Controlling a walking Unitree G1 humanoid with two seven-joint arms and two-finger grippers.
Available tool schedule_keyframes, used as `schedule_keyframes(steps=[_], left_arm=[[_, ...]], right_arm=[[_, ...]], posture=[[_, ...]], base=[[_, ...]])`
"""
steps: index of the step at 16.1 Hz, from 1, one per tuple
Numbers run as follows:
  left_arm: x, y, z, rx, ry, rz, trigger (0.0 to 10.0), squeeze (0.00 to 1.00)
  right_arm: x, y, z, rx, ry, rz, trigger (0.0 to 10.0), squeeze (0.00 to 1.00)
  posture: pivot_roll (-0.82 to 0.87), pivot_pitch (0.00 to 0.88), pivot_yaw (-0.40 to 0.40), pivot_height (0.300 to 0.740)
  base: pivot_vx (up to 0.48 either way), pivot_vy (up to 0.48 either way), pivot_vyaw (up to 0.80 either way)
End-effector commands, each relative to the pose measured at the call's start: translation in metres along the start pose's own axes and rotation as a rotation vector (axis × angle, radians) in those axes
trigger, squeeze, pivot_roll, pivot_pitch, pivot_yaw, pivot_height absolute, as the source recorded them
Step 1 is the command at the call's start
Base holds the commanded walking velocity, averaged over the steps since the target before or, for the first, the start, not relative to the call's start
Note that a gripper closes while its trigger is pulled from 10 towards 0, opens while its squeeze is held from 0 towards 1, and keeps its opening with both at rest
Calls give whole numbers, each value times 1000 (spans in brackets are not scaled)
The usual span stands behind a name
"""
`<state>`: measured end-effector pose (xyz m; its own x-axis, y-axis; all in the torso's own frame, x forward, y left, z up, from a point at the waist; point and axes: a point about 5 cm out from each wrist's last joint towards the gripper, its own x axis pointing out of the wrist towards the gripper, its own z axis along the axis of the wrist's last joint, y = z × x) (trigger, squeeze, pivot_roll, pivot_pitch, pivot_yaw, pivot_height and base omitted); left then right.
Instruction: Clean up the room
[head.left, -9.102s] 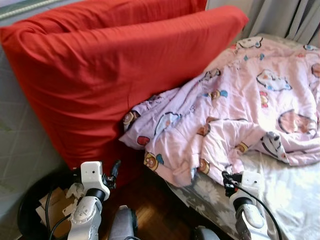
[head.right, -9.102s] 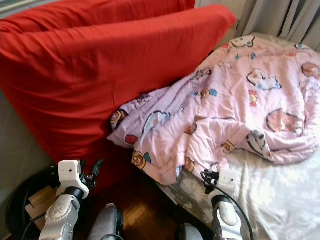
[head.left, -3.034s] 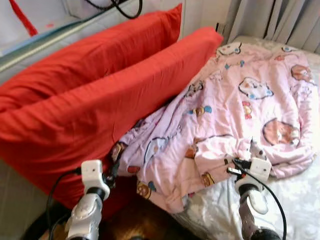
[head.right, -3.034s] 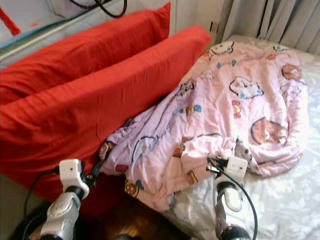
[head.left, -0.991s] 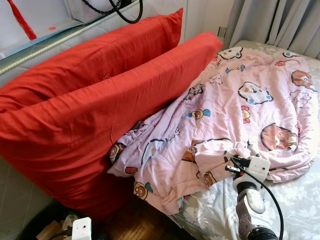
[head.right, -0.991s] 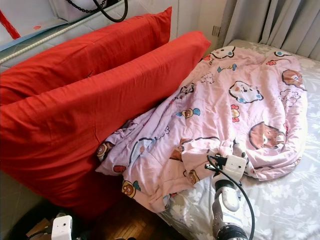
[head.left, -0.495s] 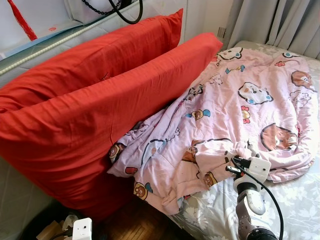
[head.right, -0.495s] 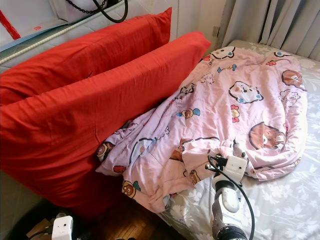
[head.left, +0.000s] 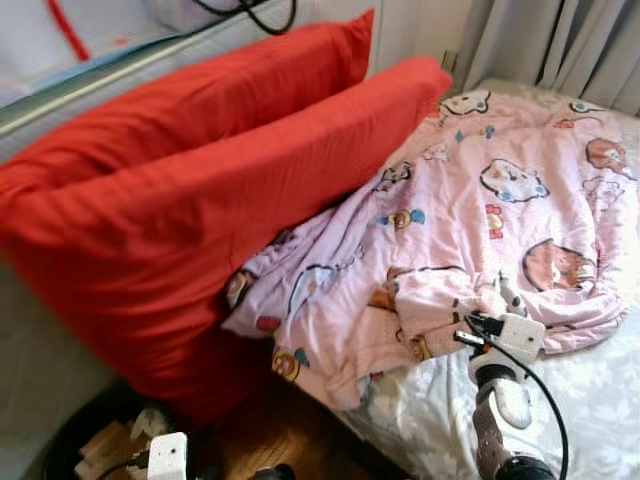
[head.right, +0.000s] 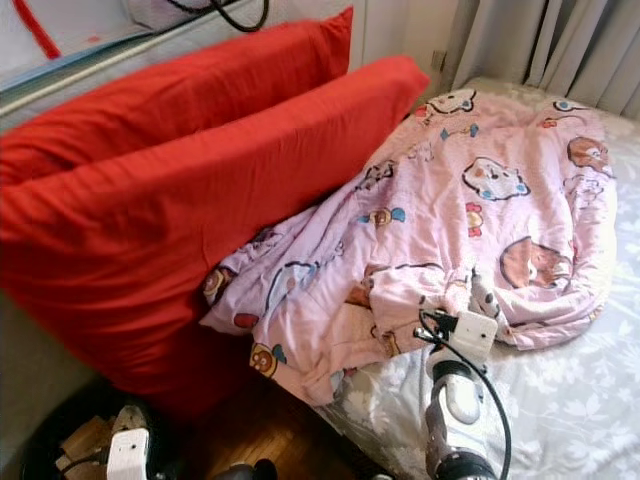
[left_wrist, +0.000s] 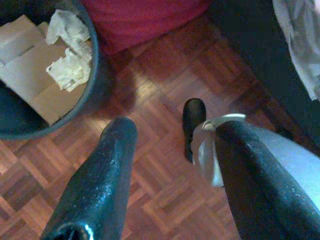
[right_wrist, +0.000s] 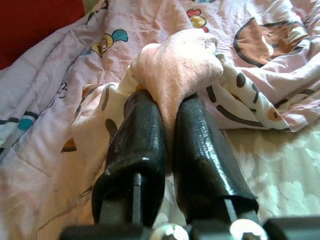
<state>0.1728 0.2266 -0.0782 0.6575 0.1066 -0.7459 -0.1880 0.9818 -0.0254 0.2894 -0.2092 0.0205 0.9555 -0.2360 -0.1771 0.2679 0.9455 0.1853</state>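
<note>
A: Our right pincer (right_wrist: 167, 135) is clamped on a fold of the pink quilt (right_wrist: 175, 65); in the right wrist view the two black fingers (right_wrist: 137, 145) squeeze a bunched ridge of cloth between them.

B: In the left eye view that same pincer (head.left: 497, 318) sits at the quilt's (head.left: 480, 200) near edge, and the quilt lies crumpled across the bed (head.left: 590, 400), one side pushed against the folded red mattress (head.left: 200, 200), a corner drooping off the bed's side toward the floor.

A: And our left pincer (left_wrist: 170, 165)?

B: In the left wrist view it hangs released, fingers spread above the parquet floor (left_wrist: 150, 65), beside the quilt's drooping corner, near a dark bin (left_wrist: 95, 85) holding cardboard and crumpled paper.

A: We judge the quilt light, soft and limp; it will sag and slide.

B: Then we'd better take a thick fold or a corner, as the right one does.
</note>
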Motion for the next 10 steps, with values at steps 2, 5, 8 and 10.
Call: schedule_keyframes(steps=[2,5,8,10], left_arm=[[-3,3,-8,3,25,9,10000,0],[-3,4,-8,5,23,7,10000,0],[-3,4,-8,6,24,8,10000,0],[-3,4,-9,6,24,9,10000,0]], right_arm=[[0,-1,1,12,-8,-11,10000,0],[0,-2,3,15,-23,-35,10000,0],[1,-9,8,4,-49,-78,10000,0],[2,-13,11,-1,-64,-101,10000,0]], posture=[[59,137,41,740],[61,143,44,740],[64,146,44,740],[65,148,44,740]], base=[[-253,0,0],[-259,0,0],[-259,0,0],[-257,0,0]])
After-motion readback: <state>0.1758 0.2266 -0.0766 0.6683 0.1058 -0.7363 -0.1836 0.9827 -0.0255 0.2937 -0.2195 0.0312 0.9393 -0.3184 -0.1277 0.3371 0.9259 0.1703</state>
